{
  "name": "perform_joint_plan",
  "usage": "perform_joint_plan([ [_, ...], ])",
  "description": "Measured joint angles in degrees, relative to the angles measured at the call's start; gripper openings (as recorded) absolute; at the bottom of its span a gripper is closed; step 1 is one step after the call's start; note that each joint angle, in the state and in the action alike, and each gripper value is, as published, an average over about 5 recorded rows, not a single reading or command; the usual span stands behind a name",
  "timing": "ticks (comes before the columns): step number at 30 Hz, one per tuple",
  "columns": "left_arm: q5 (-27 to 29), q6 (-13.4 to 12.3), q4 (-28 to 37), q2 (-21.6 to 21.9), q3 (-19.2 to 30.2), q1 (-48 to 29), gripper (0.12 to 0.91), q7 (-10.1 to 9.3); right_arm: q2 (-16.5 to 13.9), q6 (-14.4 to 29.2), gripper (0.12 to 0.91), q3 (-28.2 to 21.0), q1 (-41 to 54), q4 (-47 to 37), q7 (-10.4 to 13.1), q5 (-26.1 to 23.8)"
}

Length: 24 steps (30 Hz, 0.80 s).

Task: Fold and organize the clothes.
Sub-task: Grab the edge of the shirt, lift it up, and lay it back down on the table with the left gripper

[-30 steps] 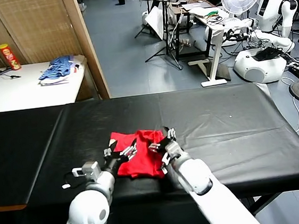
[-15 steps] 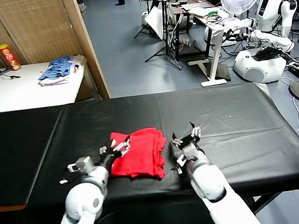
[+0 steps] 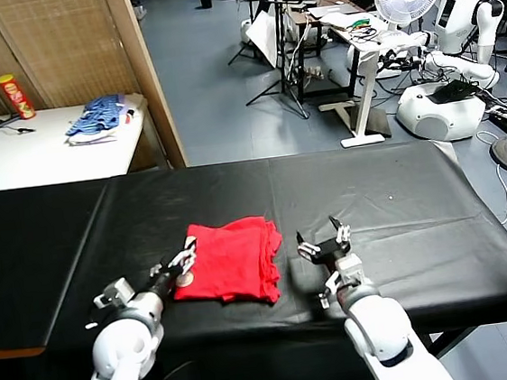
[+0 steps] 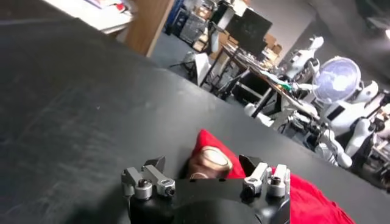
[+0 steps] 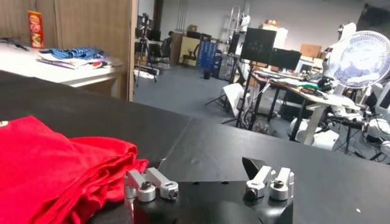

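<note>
My left gripper (image 3: 181, 263) open, touching edge of folded bright red cotton T-shirt (image 3: 231, 260); my right gripper (image 3: 324, 241) open, just beside shirt.

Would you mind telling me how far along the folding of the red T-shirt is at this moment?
Done, apparently: the red T-shirt lies folded into a compact bundle on the black table. In hand: nothing; the left gripper sits open at the shirt's edge, the right gripper open beside it. Left: perhaps tidying the uneven right edge.
</note>
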Motion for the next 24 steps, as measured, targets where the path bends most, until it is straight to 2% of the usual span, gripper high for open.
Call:
perform_joint_plan([
  [3, -0.32, 0.01, -0.01, -0.33, -0.05, 0.59, 0.737, 0.24, 0.04, 0.03, 0.798, 0.17, -0.23, 0.11, -0.08, 0.04],
  [6, -0.62, 0.01, -0.01, -0.72, -0.05, 1.30, 0.593, 0.54, 0.03, 0.06, 0.798, 0.37, -0.34, 0.13, -0.18, 0.06],
  [10, -1.00, 0.14, -0.01, -1.07, -0.02, 1.93, 0.359, 0.80, 0.03, 0.08, 0.798, 0.62, -0.36, 0.18, -0.22, 0.07],
  [14, 0.04, 0.41, -0.20, -1.33, -0.06, 1.89, 0.177, 0.37, 0.29, -0.15, 0.798, 1.04, -0.51, 0.45, -0.01, -0.27],
  [17, 4.03, 0.69, -0.88, -1.54, -0.06, 1.55, 0.139, -0.69, 0.82, -1.06, 0.798, 1.67, -0.98, 0.81, 0.56, -1.49],
  [19, 8.39, 1.21, -1.46, -1.45, 0.04, 1.44, 0.147, -1.11, 1.22, -1.88, 0.798, 2.21, -1.42, 1.13, 1.03, -2.38],
  [24, 23.33, 1.75, -2.89, 0.44, 0.34, 1.53, 0.145, -0.87, 2.18, -3.14, 0.798, 4.22, -2.96, 2.25, 1.46, -3.62],
])
